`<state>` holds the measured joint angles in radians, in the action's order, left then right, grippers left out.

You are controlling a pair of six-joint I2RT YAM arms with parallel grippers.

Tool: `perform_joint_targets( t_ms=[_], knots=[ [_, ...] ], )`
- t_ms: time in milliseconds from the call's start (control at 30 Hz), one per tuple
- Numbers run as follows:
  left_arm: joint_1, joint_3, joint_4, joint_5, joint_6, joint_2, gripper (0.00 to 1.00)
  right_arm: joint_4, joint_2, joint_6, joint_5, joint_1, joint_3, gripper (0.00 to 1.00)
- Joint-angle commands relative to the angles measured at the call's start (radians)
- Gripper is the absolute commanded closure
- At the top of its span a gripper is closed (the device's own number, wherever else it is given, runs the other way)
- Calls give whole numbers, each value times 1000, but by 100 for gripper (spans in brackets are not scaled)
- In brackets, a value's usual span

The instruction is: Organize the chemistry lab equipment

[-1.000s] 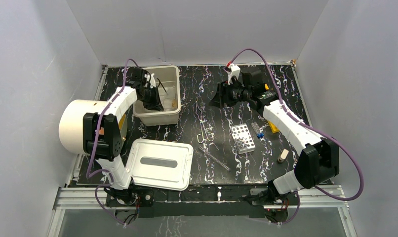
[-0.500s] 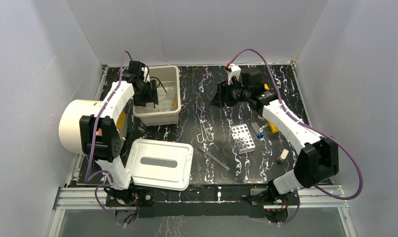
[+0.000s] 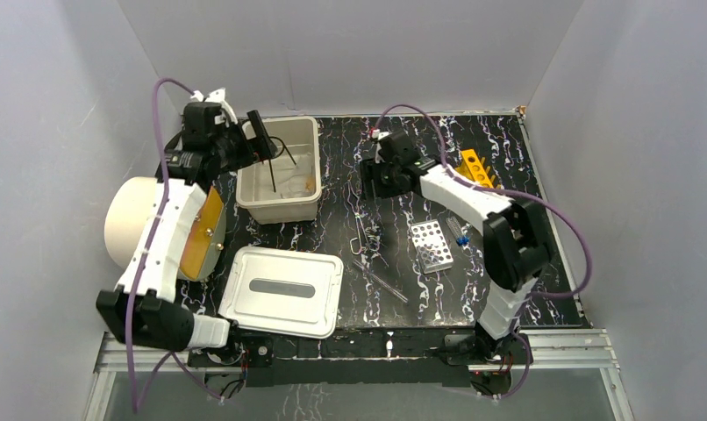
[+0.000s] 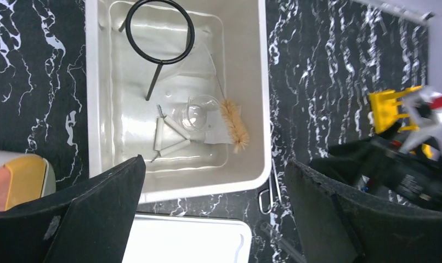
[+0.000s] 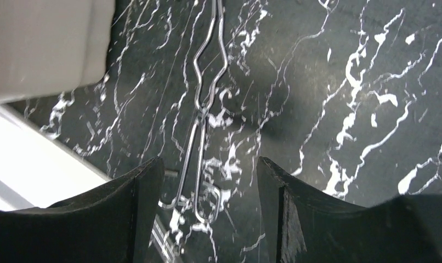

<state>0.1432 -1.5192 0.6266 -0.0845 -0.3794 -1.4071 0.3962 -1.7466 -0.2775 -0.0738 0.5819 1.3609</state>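
Lab bench, mid-sort: my right gripper (image 3: 369, 180) hangs with its jaws parted and nothing in them, above the far end of the wire metal tongs (image 3: 360, 230). The tongs lie flat near the middle of the black marbled table (image 3: 332, 162). In the right wrist view the tongs (image 5: 201, 112) run lengthwise through the gap between my two fingers (image 5: 125, 219), touching neither.

My left gripper (image 3: 255, 145) is spread wide and empty, held over the left rim of the cream bin (image 3: 284, 210) at the table's far left. In the left wrist view the bin (image 4: 246, 82) already holds the clear glass beaker (image 4: 199, 112). The beaker sits between a bristle brush (image 4: 232, 123) and a white triangle (image 4: 169, 139), with a black ring (image 4: 159, 30) on a stem at the bin's far end.

Out on the table, the silver perforated rack (image 3: 431, 244) lies near the tongs on their right. The blue-capped vials (image 3: 460, 232) are just beside its right edge. The glass rods (image 3: 381, 281) lie nearer my bases, below the tongs' handles. The yellow holed tube rack (image 3: 473, 165) sits far right, beside my right forearm. A white lid (image 3: 280, 291) lies flat in front of the bin, off it, and the cream cylinder (image 3: 144, 224) stands at the left edge.
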Motion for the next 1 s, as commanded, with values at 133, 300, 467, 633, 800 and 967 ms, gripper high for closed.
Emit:
perform_joint_targets(
  t_ms=[133,300,467,633,800,967],
  knots=[
    [-5,127,-93,-41,-126,178,2,-3,-201,-80,199,64,243,29],
    [-5,175,-117,-168,-176,237,2,-17,-315,-98,243,79,343,32],
    [-5,212,-147,-267,-191,279,2,1,-420,-98,268,92,449,36],
    [-5,226,-146,-285,-187,298,2,68,-520,-102,307,98,559,44],
    [-5,229,-146,-295,-187,294,2,101,-582,-75,330,104,630,53],
    [-4,231,-146,-300,-178,290,2,110,-622,-65,341,106,665,56]
  ],
)
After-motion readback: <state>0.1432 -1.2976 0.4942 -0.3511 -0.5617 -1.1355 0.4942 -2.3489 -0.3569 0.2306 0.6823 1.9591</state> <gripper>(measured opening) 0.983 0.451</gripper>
